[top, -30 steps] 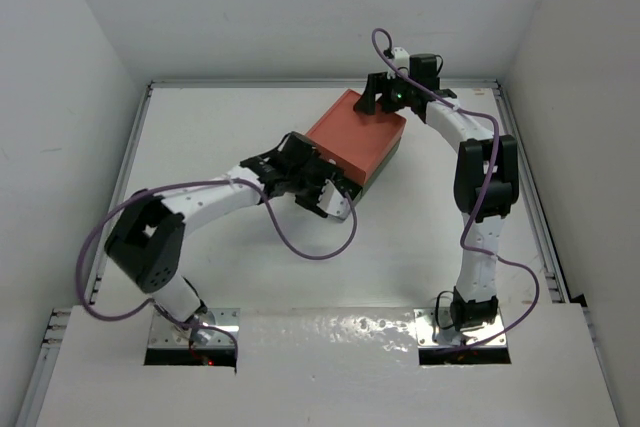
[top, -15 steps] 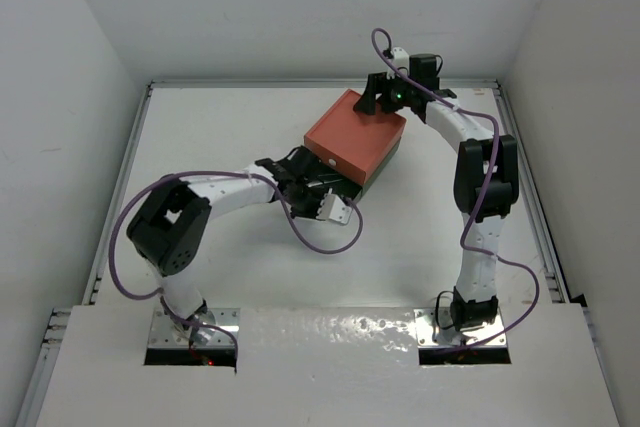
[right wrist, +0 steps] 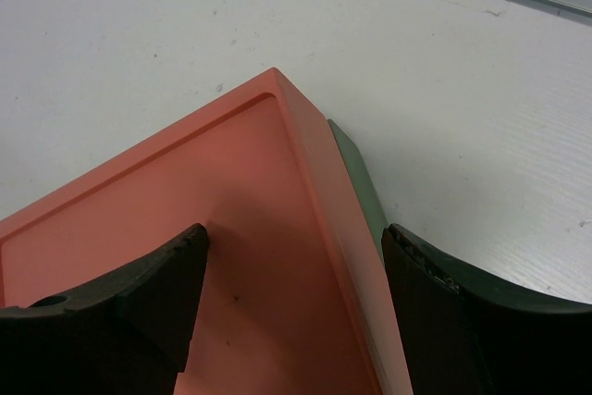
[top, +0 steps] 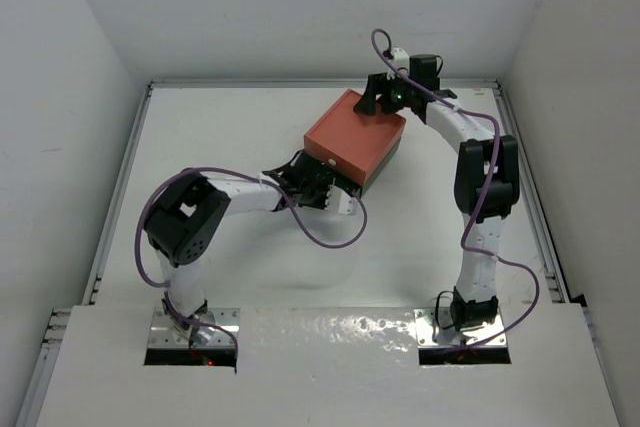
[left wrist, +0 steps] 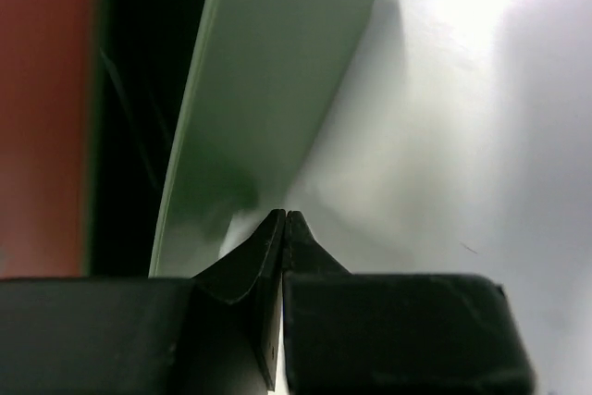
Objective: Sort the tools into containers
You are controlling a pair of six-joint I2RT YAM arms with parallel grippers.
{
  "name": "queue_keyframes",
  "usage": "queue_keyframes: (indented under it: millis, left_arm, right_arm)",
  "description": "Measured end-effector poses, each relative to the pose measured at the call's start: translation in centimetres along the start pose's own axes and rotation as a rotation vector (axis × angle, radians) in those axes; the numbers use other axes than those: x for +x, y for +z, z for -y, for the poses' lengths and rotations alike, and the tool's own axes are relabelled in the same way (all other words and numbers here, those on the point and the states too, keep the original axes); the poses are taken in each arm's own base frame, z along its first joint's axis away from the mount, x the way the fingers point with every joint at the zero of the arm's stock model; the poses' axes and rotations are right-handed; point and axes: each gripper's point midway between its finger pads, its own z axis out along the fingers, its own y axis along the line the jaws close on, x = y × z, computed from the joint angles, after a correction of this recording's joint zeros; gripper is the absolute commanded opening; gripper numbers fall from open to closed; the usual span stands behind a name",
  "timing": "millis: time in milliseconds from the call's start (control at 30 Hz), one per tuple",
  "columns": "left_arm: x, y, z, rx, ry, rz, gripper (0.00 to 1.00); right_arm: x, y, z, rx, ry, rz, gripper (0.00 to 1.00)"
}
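Two robot arms work over stacked drawer boxes on a white table [top: 220, 137]. The orange-red box [top: 355, 135] sits on top of the dark green box [right wrist: 357, 171], the pair turned corner-on toward the far middle of the table, slightly right of centre.

The right gripper [right wrist: 294, 233] hangs over the stack's far corner with its claw released: one finger is above the orange-red box's recessed top and the other is outside its wall, on the side where the green edge shows below.

The left gripper [left wrist: 285, 219] lies low at the stack's near-left side, its claw clenched tip to tip with nothing visible between the fingers. Just beyond the tips, the wrist view shows a pale green flat panel [left wrist: 268, 90] (too close and blurred to identify). A purple cable [top: 330, 242] runs along the left arm and loops in the air from its wrist.
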Motion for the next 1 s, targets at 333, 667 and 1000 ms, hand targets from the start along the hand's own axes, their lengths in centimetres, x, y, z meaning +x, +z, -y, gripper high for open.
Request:
queue_keyframes:
  millis: [333, 667, 1000]
  left_arm:
    - [-1.1, 0.2, -6.4, -0.312, -0.101, 0.035, 0.29]
    - [-1.4, 0.2, -6.5, -0.306, -0.219, 0.040, 0.29]
    - [-6.3, -13.7, -12.6, -0.505, -0.585, 0.183, 0.58]
  right_arm:
    - [-0.1, 0.1, 0.0, -0.001, 0.000, 0.009, 0.72]
    - [-0.1, 0.0, 0.1, 0.001, -0.008, 0.014, 0.73]
    - [-1.0, -1.5, 1.9, 0.107, 0.001, -0.039, 0.99]
